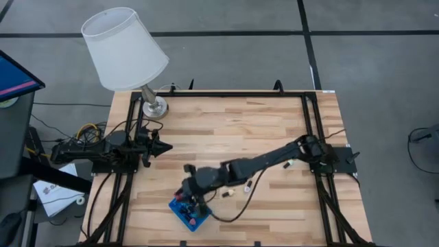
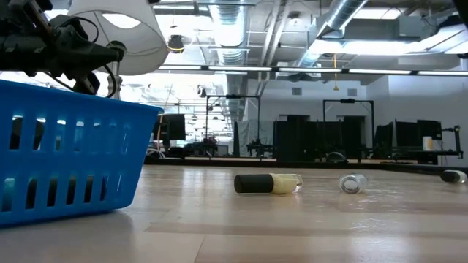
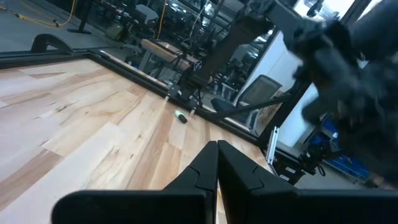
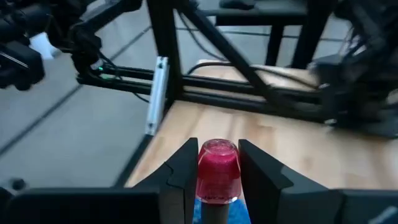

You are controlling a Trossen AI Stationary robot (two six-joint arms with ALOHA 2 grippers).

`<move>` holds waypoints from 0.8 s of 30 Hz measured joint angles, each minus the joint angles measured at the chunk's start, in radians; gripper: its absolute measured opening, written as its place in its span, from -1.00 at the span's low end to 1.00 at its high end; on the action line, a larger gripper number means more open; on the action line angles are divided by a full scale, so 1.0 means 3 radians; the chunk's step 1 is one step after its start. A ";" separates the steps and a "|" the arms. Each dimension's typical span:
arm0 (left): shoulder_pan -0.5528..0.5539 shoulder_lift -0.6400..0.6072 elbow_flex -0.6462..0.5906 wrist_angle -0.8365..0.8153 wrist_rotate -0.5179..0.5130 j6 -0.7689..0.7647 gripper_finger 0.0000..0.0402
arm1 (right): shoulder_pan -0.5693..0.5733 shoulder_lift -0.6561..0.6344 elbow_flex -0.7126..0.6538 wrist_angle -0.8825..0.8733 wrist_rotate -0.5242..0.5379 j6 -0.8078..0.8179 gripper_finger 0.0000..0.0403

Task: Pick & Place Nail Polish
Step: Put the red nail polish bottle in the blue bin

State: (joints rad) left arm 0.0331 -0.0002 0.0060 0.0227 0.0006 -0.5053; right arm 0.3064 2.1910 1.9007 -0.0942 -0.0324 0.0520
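Observation:
My right gripper (image 1: 189, 197) is over the blue slotted tray (image 1: 180, 214) at the table's near edge, shut on a pink-red nail polish bottle (image 4: 217, 171). The tray fills the left of the low view (image 2: 66, 157), and my left gripper (image 2: 73, 44) shows above it there. A yellow bottle with a dark cap (image 2: 269, 183) and a clear one (image 2: 353, 183) lie on their sides on the table. Loose bottles also show in the high view (image 1: 226, 194), (image 1: 248, 186). My left gripper (image 1: 162, 145) is shut and empty at the table's left side. My right gripper pinches the pink-red bottle's glass body (image 4: 217, 163) between its two fingers, one on each side. The bottle stands across the fingers, its flat base up and its cap down. It is lifted clear, with the blue tray (image 4: 241, 213) just below it.
A white-shaded lamp (image 1: 127, 48) stands at the table's far left corner. Another small bottle (image 1: 291, 163) lies near the right arm's base. The black frame rails (image 1: 312, 137) run along the table's sides. Bare wood lies across the table's middle and far part.

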 joint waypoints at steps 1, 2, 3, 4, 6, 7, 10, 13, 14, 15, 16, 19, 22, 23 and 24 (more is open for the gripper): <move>0.0000 0.0000 0.0000 0.0001 0.0000 0.0000 -1.00 | 0.0016 0.0055 0.0000 0.0064 -0.0003 0.0071 -0.56; 0.0000 0.0000 0.0000 0.0000 0.0001 0.0000 -1.00 | 0.0030 0.0107 0.0000 0.0148 -0.0027 0.0141 -0.56; 0.0000 0.0000 0.0000 0.0000 0.0000 -0.0001 -1.00 | 0.0035 0.0156 0.0000 0.0207 -0.0051 0.0177 -0.56; 0.0000 0.0000 0.0000 0.0000 0.0000 -0.0001 -1.00 | 0.0035 0.0199 0.0001 0.0243 -0.0069 0.0193 -0.56; 0.0000 0.0000 0.0000 0.0000 0.0000 -0.0001 -1.00 | 0.0047 0.0302 0.0002 0.0251 -0.0078 0.0190 -0.56; 0.0001 0.0000 0.0000 0.0000 0.0000 0.0000 -1.00 | 0.0056 0.0366 0.0004 0.0249 -0.0091 0.0188 -0.56; 0.0000 0.0000 0.0000 0.0000 0.0000 0.0000 -1.00 | 0.0126 0.0511 0.0001 0.0159 -0.0209 0.0178 -0.56; 0.0000 0.0000 0.0000 0.0000 0.0000 0.0000 -1.00 | 0.0220 0.0624 0.0006 0.0066 -0.0254 0.0137 -0.56; 0.0000 0.0000 0.0000 0.0000 0.0000 0.0000 -1.00 | 0.0246 0.0656 0.0006 0.0043 -0.0264 0.0122 -0.56; 0.0000 0.0000 0.0000 0.0000 0.0000 0.0000 -1.00 | 0.0256 0.0679 0.0005 0.0012 -0.0264 0.0101 -0.56; 0.0001 0.0000 0.0000 0.0001 0.0001 0.0000 -1.00 | 0.0260 0.0686 0.0005 -0.0023 -0.0263 0.0093 -0.56; 0.0000 0.0000 0.0000 0.0000 0.0000 0.0000 -1.00 | 0.0253 0.0683 0.0006 -0.0106 -0.0254 0.0055 -0.56; 0.0000 0.0000 0.0000 0.0000 0.0001 0.0000 -1.00 | 0.0231 0.0682 0.0006 -0.0237 -0.0249 -0.0023 -0.56; 0.0000 0.0000 0.0000 0.0000 0.0000 0.0000 -1.00 | 0.0232 0.0682 0.0006 -0.0278 -0.0246 -0.0028 -0.56; 0.0000 0.0000 0.0000 0.0000 0.0001 0.0000 -1.00 | 0.0232 0.0682 0.0006 -0.0317 -0.0249 -0.0035 -0.56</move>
State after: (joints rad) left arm 0.0332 -0.0002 0.0060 0.0227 0.0008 -0.5054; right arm 0.3759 2.3955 1.9026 -0.1893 -0.1070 0.0416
